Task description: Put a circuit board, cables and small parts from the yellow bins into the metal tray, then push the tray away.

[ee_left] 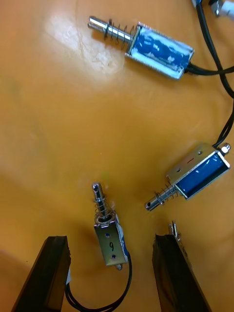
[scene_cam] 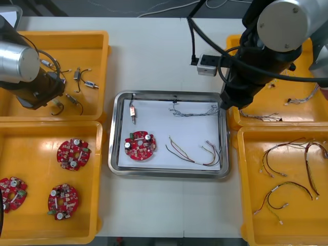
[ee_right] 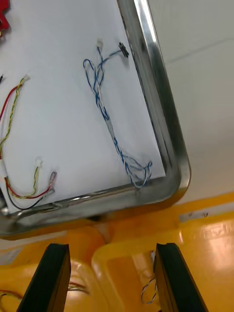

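Electronics lab: yellow bins (scene_cam: 32, 146), circuit boards (scene_cam: 73, 154)

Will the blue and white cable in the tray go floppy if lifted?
Probably floppy: the blue and white cable is thin and lies in loose bends. Likely very light. Its looped end near the metal tray corner might snag.

Leftmost circuit board (scene_cam: 11, 192) cut by picture edge.
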Controlling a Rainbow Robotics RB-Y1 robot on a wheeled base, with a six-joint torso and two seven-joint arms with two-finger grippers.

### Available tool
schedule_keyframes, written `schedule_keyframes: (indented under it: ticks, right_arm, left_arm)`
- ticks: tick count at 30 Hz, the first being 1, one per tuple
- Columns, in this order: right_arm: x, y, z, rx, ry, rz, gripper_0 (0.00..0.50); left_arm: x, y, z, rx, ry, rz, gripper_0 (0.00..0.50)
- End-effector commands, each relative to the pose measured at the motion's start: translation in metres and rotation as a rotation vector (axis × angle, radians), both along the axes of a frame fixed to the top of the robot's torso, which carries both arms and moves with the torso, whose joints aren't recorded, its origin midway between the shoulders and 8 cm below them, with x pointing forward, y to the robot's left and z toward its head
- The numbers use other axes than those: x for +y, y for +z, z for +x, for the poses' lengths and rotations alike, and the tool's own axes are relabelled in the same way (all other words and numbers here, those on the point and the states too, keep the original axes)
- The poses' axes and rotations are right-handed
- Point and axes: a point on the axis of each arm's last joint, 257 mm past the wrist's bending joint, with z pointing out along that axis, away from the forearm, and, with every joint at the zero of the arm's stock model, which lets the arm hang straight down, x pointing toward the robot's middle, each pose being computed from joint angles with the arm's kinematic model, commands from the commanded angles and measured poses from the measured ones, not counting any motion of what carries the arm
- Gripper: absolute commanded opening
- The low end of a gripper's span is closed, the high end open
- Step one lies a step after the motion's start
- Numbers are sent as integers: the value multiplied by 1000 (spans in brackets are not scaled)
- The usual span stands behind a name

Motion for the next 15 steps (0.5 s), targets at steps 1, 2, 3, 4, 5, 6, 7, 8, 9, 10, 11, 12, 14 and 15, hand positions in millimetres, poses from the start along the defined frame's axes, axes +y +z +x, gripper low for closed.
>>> schedule_keyframes:
  ticks: [1,2,3,4,5,6,7,8,9,10,11,12,14,15]
  right_arm:
    - [2,48,4,-76,-87,76,500]
    - [0,50,4,-79,-102,84,500]
    - [-3,53,4,-82,-131,101,500]
    - [-8,54,3,-83,-162,119,500]
    - [-14,54,3,-85,-188,130,500]
    - [-17,55,2,-87,-204,139,500]
    - [-26,54,0,-90,-246,156,500]
    - [-35,54,-3,-95,-280,171,500]
    - [-41,53,-5,-97,-304,180,500]
    - [-48,51,-8,-98,-334,192,500]
    - [-57,50,-12,-100,-376,207,500]
    - [-64,49,-15,-103,-403,216,500]
    - [-80,44,-24,-106,-475,237,500]
    - [-88,40,-27,-102,-507,244,500]
  left_arm:
    - [1,-11,-2,4,29,-26,500]
    - [1,-11,-2,5,31,-25,500]
    - [1,-13,-2,7,28,-25,500]
    - [1,-12,-2,7,27,-24,500]
    - [1,-13,-3,9,27,-24,500]
    - [2,-14,-3,10,26,-23,500]
    - [2,-15,-3,13,26,-23,497]
    - [2,-15,-3,15,26,-22,491]
    - [2,-15,-3,14,23,-20,485]
    - [3,-16,-4,16,24,-21,477]
    - [2,-15,-3,15,23,-22,458]
    - [2,-16,-4,17,22,-21,449]
    - [2,-16,-4,19,20,-21,430]
    - [3,-17,-4,20,20,-19,426]
